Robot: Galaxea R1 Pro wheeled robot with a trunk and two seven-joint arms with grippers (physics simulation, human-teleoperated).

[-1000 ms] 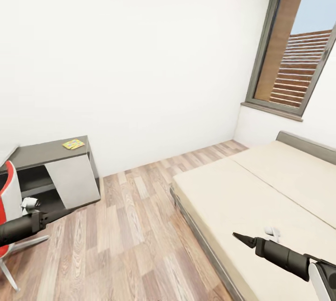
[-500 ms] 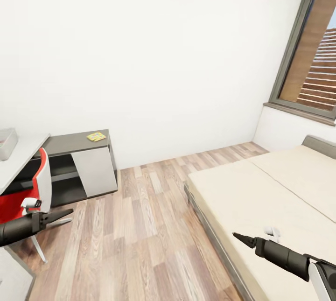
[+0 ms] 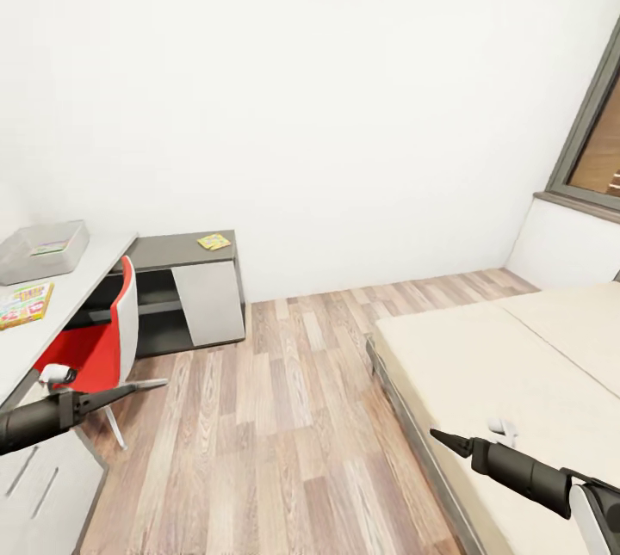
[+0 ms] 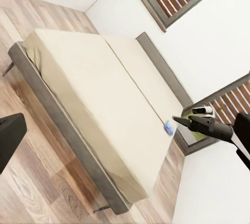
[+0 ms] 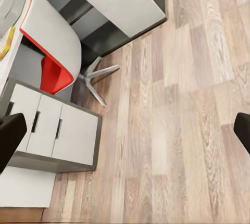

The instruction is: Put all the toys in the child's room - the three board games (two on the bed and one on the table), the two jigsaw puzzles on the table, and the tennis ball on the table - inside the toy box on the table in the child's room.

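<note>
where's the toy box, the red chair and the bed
toy box (image 3: pixel 43 250), head view, its front wall
red chair (image 3: pixel 90 354), head view, red side of the seat shell
bed (image 3: pixel 517 366), head view, bare mattress top

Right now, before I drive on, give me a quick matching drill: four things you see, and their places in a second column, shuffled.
Things:
1. toy box
2. red chair
3. yellow item
4. bed

Places:
A. on the low dark cabinet by the wall
B. on the right, under the window
C. at the far end of the table, on the left
D. tucked at the table's edge

Pairs: 1-C, 2-D, 3-A, 4-B
</note>
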